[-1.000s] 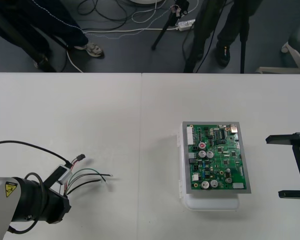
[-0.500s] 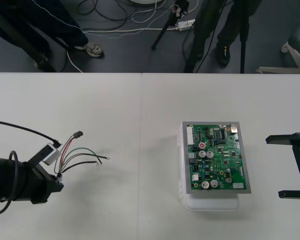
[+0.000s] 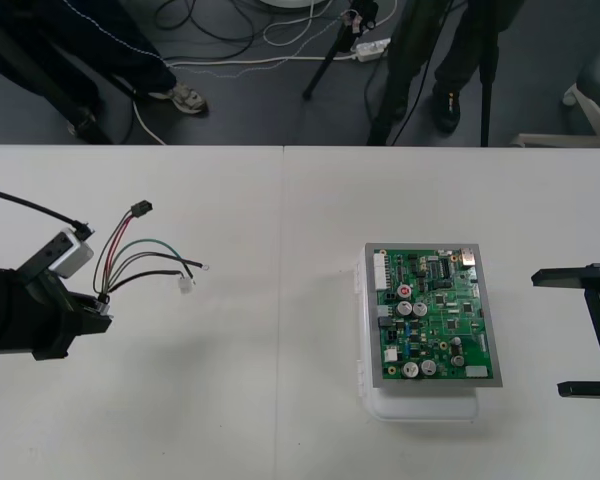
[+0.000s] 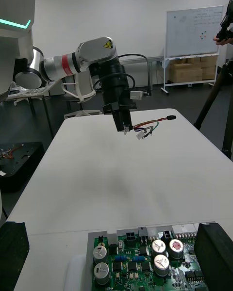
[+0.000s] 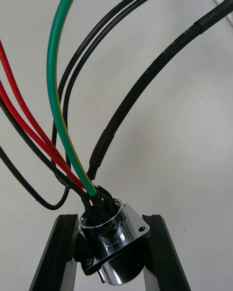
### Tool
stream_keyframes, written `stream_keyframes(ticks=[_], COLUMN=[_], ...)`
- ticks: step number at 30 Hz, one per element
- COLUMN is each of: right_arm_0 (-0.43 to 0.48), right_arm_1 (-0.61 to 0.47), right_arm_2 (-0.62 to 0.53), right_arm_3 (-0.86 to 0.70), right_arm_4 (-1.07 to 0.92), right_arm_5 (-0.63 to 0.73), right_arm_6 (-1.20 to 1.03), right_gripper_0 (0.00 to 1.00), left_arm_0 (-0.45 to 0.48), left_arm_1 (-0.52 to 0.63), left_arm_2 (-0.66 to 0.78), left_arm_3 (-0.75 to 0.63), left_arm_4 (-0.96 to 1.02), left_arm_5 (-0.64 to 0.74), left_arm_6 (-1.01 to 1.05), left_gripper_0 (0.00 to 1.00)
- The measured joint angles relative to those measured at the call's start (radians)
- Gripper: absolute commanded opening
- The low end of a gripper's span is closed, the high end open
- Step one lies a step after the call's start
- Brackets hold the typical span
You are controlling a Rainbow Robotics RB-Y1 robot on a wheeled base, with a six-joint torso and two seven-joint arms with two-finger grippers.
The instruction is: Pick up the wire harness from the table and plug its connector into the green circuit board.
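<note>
Wire harness [image 3: 130, 262], one only, hangs in the left gripper [image 3: 92, 312] above the left part of the table [image 3: 280, 220], well apart from the single green circuit board [image 3: 432, 315] at the right. The left gripper's two black fingers [image 5: 62, 252] are clenched on the harness's round socket [image 5: 116, 245], a shiny metal cylinder with a square flange, one finger on each side. Thin, smooth insulated wires fan out from the socket: one green, two red and several black, plus one thicker black lead in a matte sleeve. The left wrist view gives that count and the grip. The front view shows the free ends instead, spread toward the right and far side: one small black plug [image 3: 139, 210] and one small white connector [image 3: 186, 284]. In the right wrist view the wires are in the air, off the tabletop. The board is rectangular with a grey rim, sits on one white base [image 3: 420, 408] and carries silver can-shaped capacitors [image 4: 158, 247]. The right gripper [image 3: 548, 334] is at the table's right edge, released, its two fingers wide apart, just right of the board.
</note>
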Motion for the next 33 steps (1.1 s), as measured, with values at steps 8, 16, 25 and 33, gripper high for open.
stream_keyframes(ticks=[8, 16, 25, 33], right_arm_0=[0.000, 0.000, 0.000, 0.000], right_arm_1=[0.000, 0.000, 0.000, 0.000], right_arm_2=[0.000, 0.000, 0.000, 0.000], right_arm_3=[-0.005, -0.005, -0.005, -0.005], right_arm_4=[-0.007, -0.013, -0.017, -0.018], right_arm_5=[0.000, 0.000, 0.000, 0.000], right_arm_6=[0.000, 0.000, 0.000, 0.000], right_gripper_0=[1.00, 1.00, 1.00, 1.00], left_arm_0=[-0.054, -0.149, -0.253, -0.310], left_arm_1=[0.074, 0.104, 0.113, 0.113], left_arm_2=[0.000, -0.027, -0.104, -0.167], left_arm_3=[-0.021, -0.021, -0.021, -0.022], left_arm_4=[0.056, 0.111, 0.195, 0.255], left_arm_5=[-0.003, -0.004, 0.001, 0.055], left_arm_6=[-0.053, -0.208, -0.208, -0.208], left_gripper_0=[0.00, 0.00, 0.00, 0.00])
